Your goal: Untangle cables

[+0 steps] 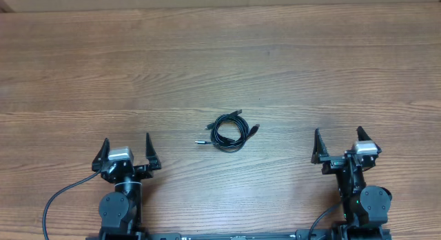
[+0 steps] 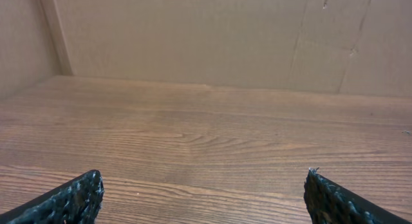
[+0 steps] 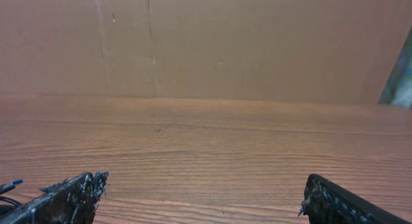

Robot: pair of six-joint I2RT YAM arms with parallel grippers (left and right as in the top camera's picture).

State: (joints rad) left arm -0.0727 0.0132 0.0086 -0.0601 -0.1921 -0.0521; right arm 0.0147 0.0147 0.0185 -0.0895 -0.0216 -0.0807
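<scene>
Both arms sit at the near edge of the wooden desk (image 1: 207, 54), the left pincer (image 1: 127, 141) and the right pincer (image 1: 337, 132) each spread wide and holding nothing. The cables (image 1: 229, 132) lie as one small coiled bundle roughly midway between them, slightly beyond their fingertips and well apart from both. Plug ends poke out at the bundle's left, top and right.

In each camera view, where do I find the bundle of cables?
Overhead: the cables lie coiled near the picture's middle.
Left wrist: not in it.
Right wrist: only a thin black end at the lower left edge, probably theirs.
Shared landmark: the wood-grain table.
</scene>
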